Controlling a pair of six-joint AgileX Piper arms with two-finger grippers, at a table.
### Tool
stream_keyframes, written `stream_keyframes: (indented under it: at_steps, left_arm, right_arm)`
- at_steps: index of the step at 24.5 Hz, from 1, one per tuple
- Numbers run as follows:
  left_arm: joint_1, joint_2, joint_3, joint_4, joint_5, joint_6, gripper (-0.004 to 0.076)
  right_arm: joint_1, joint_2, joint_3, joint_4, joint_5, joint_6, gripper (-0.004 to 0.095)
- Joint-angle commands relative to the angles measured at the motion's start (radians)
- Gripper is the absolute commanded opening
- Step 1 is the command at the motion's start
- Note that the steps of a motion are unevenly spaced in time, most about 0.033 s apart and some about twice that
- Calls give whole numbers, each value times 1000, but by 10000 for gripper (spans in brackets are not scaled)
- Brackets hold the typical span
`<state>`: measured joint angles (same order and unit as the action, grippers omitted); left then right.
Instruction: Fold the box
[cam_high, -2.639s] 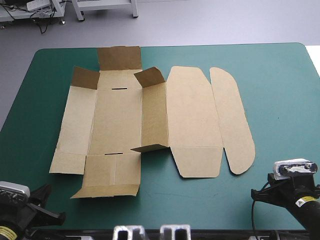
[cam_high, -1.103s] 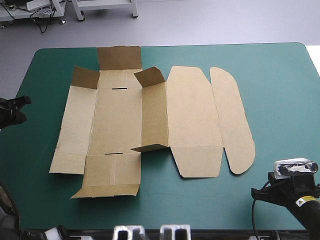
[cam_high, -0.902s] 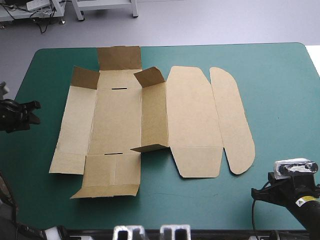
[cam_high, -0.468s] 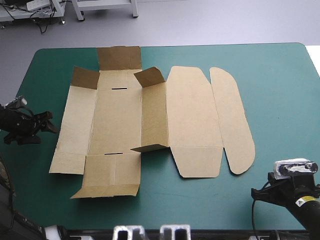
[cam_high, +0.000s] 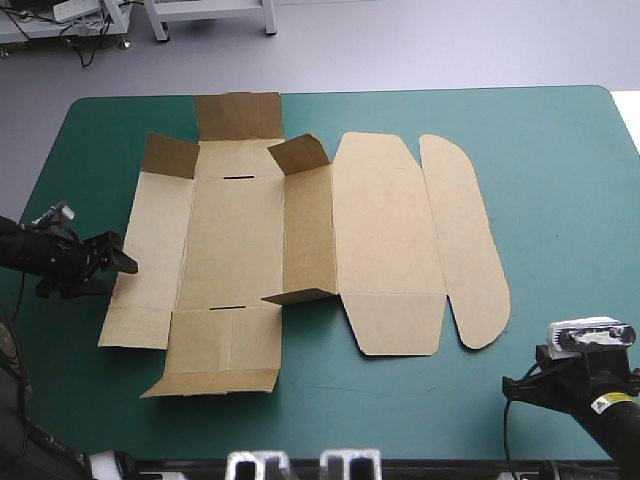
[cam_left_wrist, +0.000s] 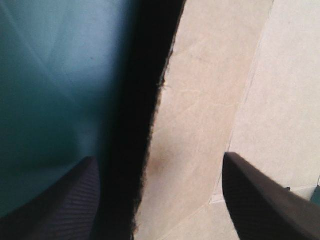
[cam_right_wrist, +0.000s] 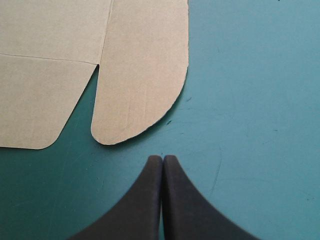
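The brown box (cam_high: 300, 240) lies as a cut sheet on the teal-green table (cam_high: 560, 170), mostly flat, with a few small flaps standing at its far end and a narrow panel raised near its middle. My left gripper (cam_high: 118, 262) is open at the sheet's left edge, low over the table. In the left wrist view its fingers (cam_left_wrist: 260, 200) straddle the edge of the box's left panel (cam_left_wrist: 200, 125), which casts a dark shadow. My right gripper (cam_right_wrist: 162, 162) is shut near the table's front right corner, pointing at the rounded flap (cam_right_wrist: 145, 75) a short way ahead.
The rounded lid flap (cam_high: 465, 240) lies flat at the sheet's right. Bare teal-green cover stretches right of it and along the front edge (cam_high: 400, 400).
My left arm has swung from the front left corner out around the table's left side and moved in rightward to the sheet's left edge. The right arm and the box have not moved.
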<state>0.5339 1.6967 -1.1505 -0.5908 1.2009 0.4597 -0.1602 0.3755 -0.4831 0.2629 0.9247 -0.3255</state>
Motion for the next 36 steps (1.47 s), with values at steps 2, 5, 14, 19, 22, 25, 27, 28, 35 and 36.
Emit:
stream_keyframes:
  at_steps: [2,5,14,19,22,25,27,28,35,36]
  left_arm:
    - [-41,-42,24,-93,-3,40,500]
    - [-92,-42,26,-93,-21,53,500]
    - [-197,-42,26,-57,-98,53,358]
    - [-197,-42,26,0,-96,68,-5]
    - [-198,-42,-8,-4,-76,106,-8]
    - [-200,-63,-160,-4,-14,181,-10]
    - [-212,-88,-279,-8,11,181,-10]
    - [-234,-98,-340,-8,25,194,-10]
    - [-427,-104,-517,45,9,246,-10]
    - [-467,-104,-535,77,1,292,-10]
  right_arm:
    - [0,10,-25,20,-49,-1,-20]
    - [0,10,-25,20,-49,-1,-20]
    - [0,10,-27,21,-47,-1,-20]
    - [0,10,-27,21,-47,-1,-20]
    - [0,10,-27,22,-47,-1,-20]
    - [0,10,-27,25,-42,-1,-20]
    - [0,10,-27,27,-40,-1,-20]
    - [0,10,-27,27,-40,-1,-20]
    - [0,10,-27,76,-40,-1,-20]
    - [0,10,-27,78,-40,-1,-20]
